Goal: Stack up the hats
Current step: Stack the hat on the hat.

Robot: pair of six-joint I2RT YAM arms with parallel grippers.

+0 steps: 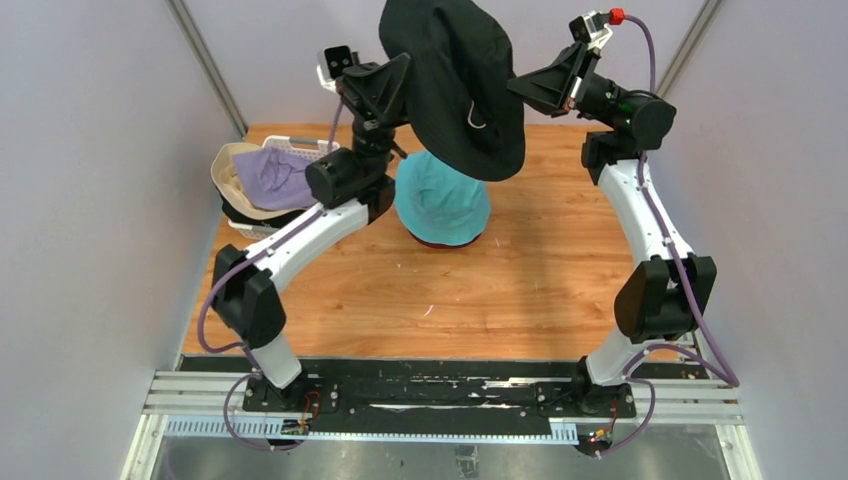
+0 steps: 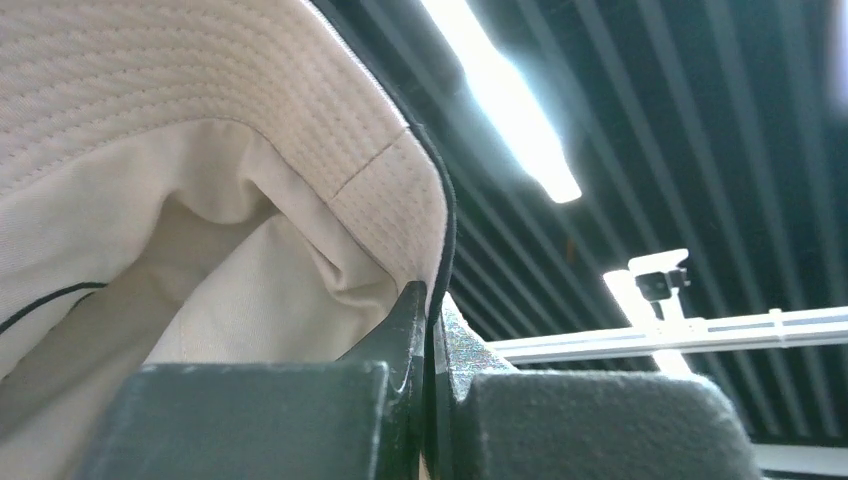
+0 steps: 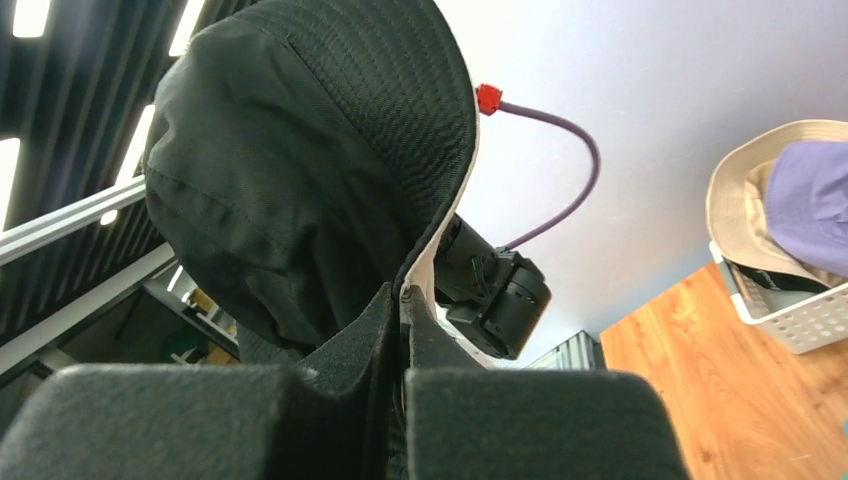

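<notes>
Counter [image 1: 480, 300]: wooden, well below both claws, carrying the pile and the basket.
Black hat [image 1: 455, 80]: lifted clear of the counter, slung between the two claws by its brim, crown up, brim hanging down towards the pile. Not yet stacked.
Teal hat [image 1: 440, 205]: top of the pile, sitting crown-up below the claws and between them, just under the black hat's lowest edge.
Maroon hat [image 1: 440, 243]: only a thin red rim showing under the teal hat. Presumably the bottom of the pile.
Done so far: two hats stacked, judging by the pile, with a third in the air above it.
Left to do: lowering the black hat over the teal one, then apparently fetching three more from the basket. Roughly the halfway mark, as a judgement.
Basket [image 1: 300, 147]: white lattice, lower than the left claw and out to its left, at the counter's far corner.
Beige hat [image 1: 228, 175]: in the basket, opening upward, brim spilling over the rim.
Lavender hat [image 1: 275, 172]: crumpled, nested inside the beige hat.
Dark hat [image 1: 240, 212]: wedged under the beige hat, mostly hidden.
Left claw [image 2: 432, 330]: pressed together, pinching the black hat's brim, pale lining towards its camera.
Right claw [image 3: 403, 320]: pressed together, pinching the opposite edge of the same brim.
</notes>
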